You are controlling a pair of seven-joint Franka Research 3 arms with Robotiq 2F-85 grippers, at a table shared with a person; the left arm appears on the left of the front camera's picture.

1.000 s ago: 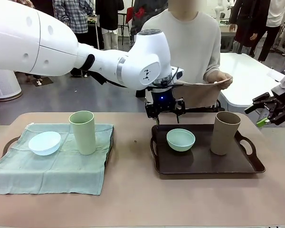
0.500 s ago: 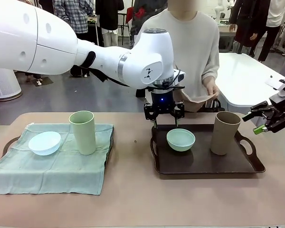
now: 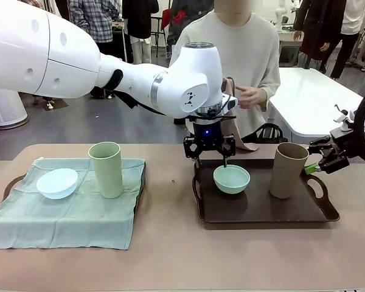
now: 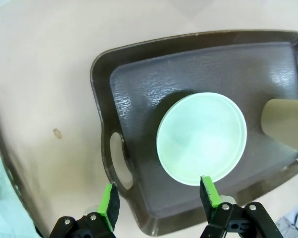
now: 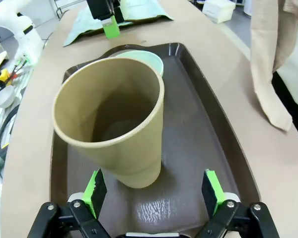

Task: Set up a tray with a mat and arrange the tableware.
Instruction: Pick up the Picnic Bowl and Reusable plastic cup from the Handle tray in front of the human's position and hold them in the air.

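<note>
On the bare dark tray [image 3: 255, 210] stand a mint green bowl [image 3: 232, 178] and a tan tumbler [image 3: 288, 170]. My left gripper [image 3: 212, 159] hangs open over the tray's far left corner; one of its fingertips [image 4: 208, 191] is at the bowl's [image 4: 201, 139] rim. My right gripper [image 3: 319, 161] is open just right of the tumbler. In the right wrist view the tumbler [image 5: 111, 119] stands just ahead of the right gripper [image 5: 154, 191], between the lines of its fingers. A second tray [image 3: 11, 184] on the left carries a green mat [image 3: 67, 216], a pale blue bowl [image 3: 57, 182] and a pale green tumbler [image 3: 106, 169].
A person stands at the far side with a beige cloth [image 5: 268, 64] hanging against their body and one hand [image 3: 249, 95] raised at the chest. Bare tabletop [image 3: 170, 255] runs along the near edge and between the two trays.
My left gripper has come down toward the mint bowl. My right gripper has moved left, closer to the tan tumbler. The person has drawn the cloth back from over the table to their body.
</note>
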